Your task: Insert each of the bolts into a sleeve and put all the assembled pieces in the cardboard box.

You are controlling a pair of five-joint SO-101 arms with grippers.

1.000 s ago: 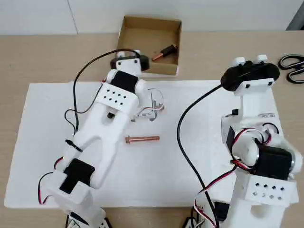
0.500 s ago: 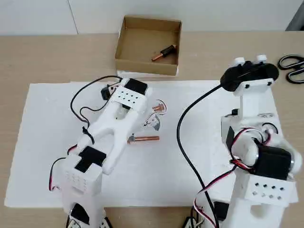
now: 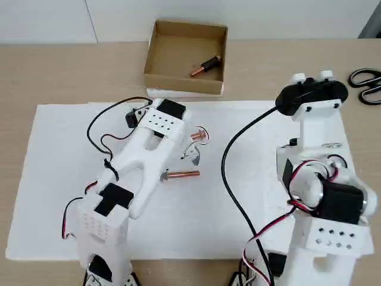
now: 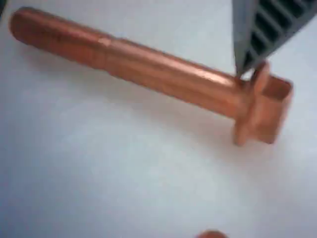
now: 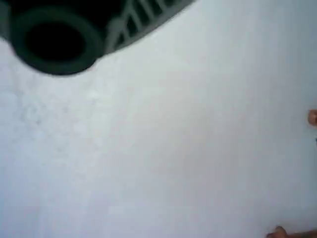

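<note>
I have the left arm (image 3: 137, 161) stretched from the lower left of the high view up toward the centre, and its left pincer (image 3: 195, 147) is over the white sheet (image 3: 53, 179) just right of the middle. The jaws are spread apart and there is nothing between them.

The loose copper bolt (image 3: 180, 174) lies flat on the sheet just below that pincer, near the centre of the frame. Its flanged head points left and its shaft right. On the left wrist camera the same bolt (image 4: 148, 74) runs across the upper half of the picture with its head toward the right. One ribbed finger (image 4: 262, 29) comes down to the collar behind the head, but I can't tell whether the tip touches the metal.

The cardboard box (image 3: 156, 59) sits at the top centre, on the bare table (image 3: 59, 65) just beyond the sheet's far edge. One assembled piece (image 3: 206, 64), a bolt in a dark sleeve, lies in its right half.

The right arm (image 3: 315, 179) stands folded at the right side of the high view. On its wrist camera I see the right pincer (image 5: 138, 15) at the top of the picture, above the sheet, with a black ring (image 5: 54, 42) at the upper left beside it. The ring has a hollow middle and looks like a sleeve seen end-on. I cannot tell whether this pincer is open or closed, or whether it has hold of the ring.

A pair of scissors (image 3: 366, 80) lies at the far right edge of the table.
</note>
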